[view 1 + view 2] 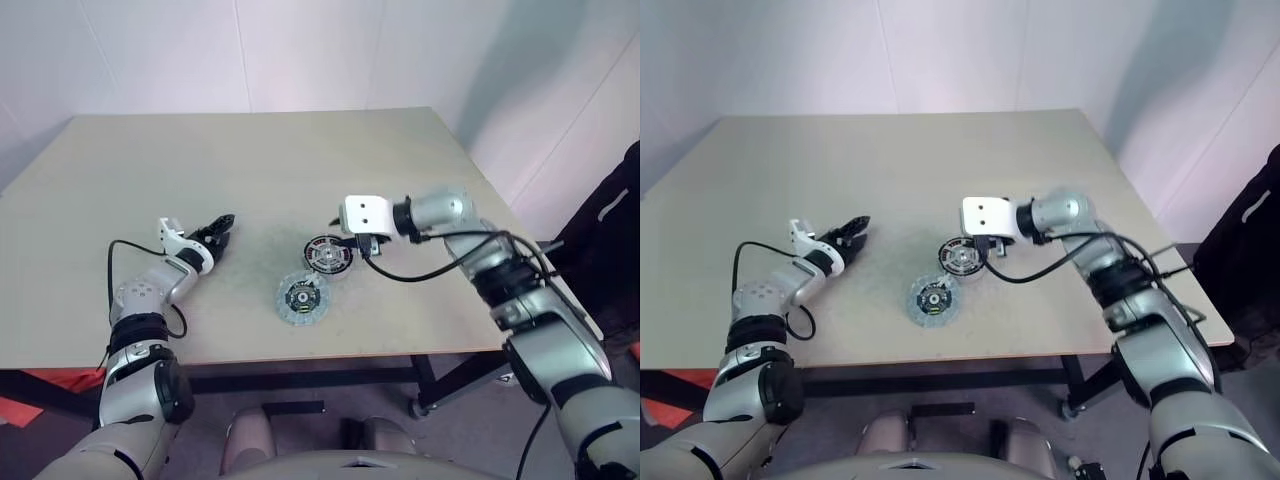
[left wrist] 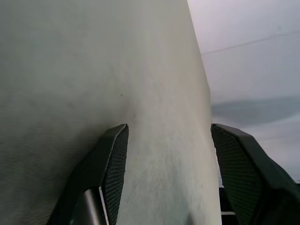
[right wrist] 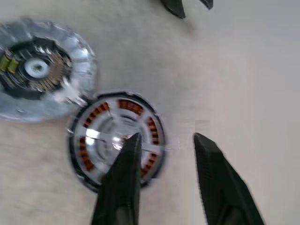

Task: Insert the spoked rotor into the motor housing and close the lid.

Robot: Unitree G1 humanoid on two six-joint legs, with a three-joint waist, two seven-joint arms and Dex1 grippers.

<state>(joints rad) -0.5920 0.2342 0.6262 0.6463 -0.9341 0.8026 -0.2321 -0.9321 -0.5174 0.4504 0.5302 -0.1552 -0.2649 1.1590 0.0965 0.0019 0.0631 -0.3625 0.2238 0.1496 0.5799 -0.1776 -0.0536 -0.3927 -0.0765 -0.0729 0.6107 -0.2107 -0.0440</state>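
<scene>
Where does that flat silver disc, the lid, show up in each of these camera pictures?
Left eye view: the lid lies near the table's front edge, centre.
Right eye view: same spot.
Left wrist view: not in it.
Right wrist view: at the upper left.
Shared landmark: the motor housing, right beside the lid.

We take this for a lab or test room rather than a home: a plain pale table (image 1: 250,170) on a black metal frame with a castor (image 1: 417,408) stands against bare white walls (image 1: 300,50), with nothing domestic around it. On the table we see only motor parts, a housing (image 1: 329,254) with copper coils and a silvery lid (image 1: 302,298), laid out between two robot arms with loose black cables (image 1: 420,272). A person's dark sleeve (image 1: 610,230) shows at the table's right edge.
</scene>
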